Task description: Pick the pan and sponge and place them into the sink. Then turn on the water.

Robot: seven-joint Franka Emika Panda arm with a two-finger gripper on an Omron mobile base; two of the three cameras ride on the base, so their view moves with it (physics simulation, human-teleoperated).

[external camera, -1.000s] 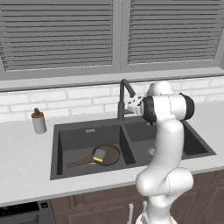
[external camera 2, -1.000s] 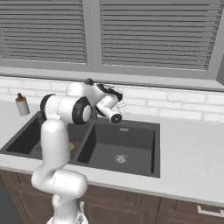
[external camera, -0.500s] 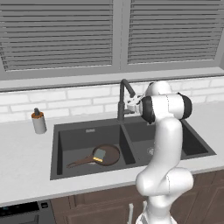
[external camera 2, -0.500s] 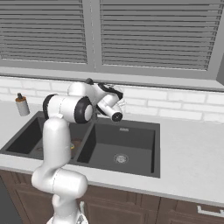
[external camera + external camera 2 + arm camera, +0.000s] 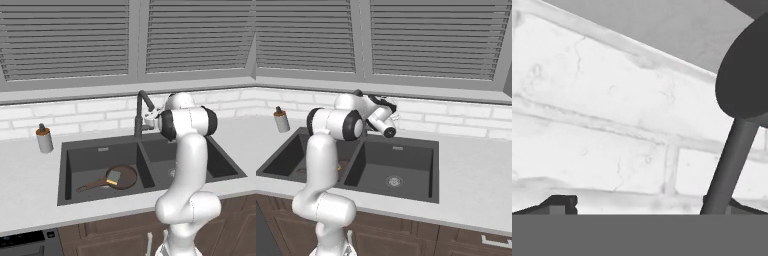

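pan (image 5: 121, 177) with sponge (image 5: 113, 177) on it, in left basin of sink (image 5: 68, 172); gripper (image 5: 149, 119), fingers spread and empty, beside faucet (image 5: 140, 112) at sink's back edge.

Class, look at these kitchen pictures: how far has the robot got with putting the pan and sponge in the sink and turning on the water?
Done: the pan lies in the left basin of the sink, with the sponge resting on it. In hand: the open hand is up beside the faucet, holding nothing; the hand view shows a dark faucet part close by. Left: turning on the water; no stream runs from the spout.
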